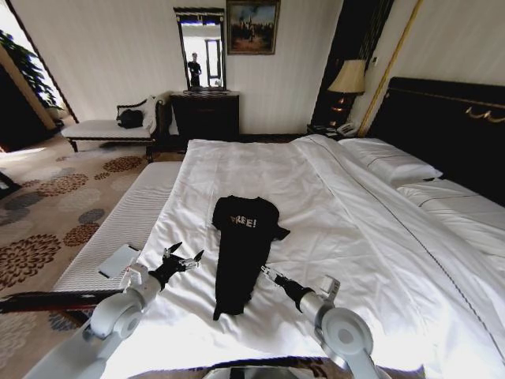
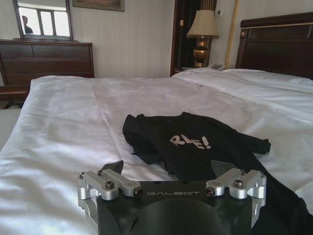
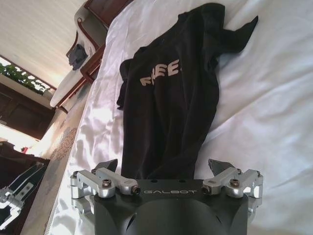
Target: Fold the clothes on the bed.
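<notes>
The clothes point(image 1: 241, 249) are one black garment with pale lettering, lying flat on the white bed point(image 1: 347, 229). Its lower part is narrow and one sleeve sticks out to the right. My left gripper point(image 1: 183, 257) hovers open just left of it, apart from the fabric. My right gripper point(image 1: 268, 275) is open at the right edge of its lower part. In the left wrist view the clothes point(image 2: 195, 147) lie beyond the open left gripper point(image 2: 168, 169). In the right wrist view the dark fabric point(image 3: 171, 98) runs down between the fingers of the open right gripper point(image 3: 164, 165).
A white-cushioned bench point(image 1: 126, 221) runs along the bed's left side with a flat grey item point(image 1: 118, 260) on it. Pillows point(image 1: 394, 166) and a dark headboard point(image 1: 450, 126) are at the right. A chaise with a black handbag point(image 1: 130, 118), a dresser point(image 1: 205, 114) and a lamp point(image 1: 349, 79) stand behind.
</notes>
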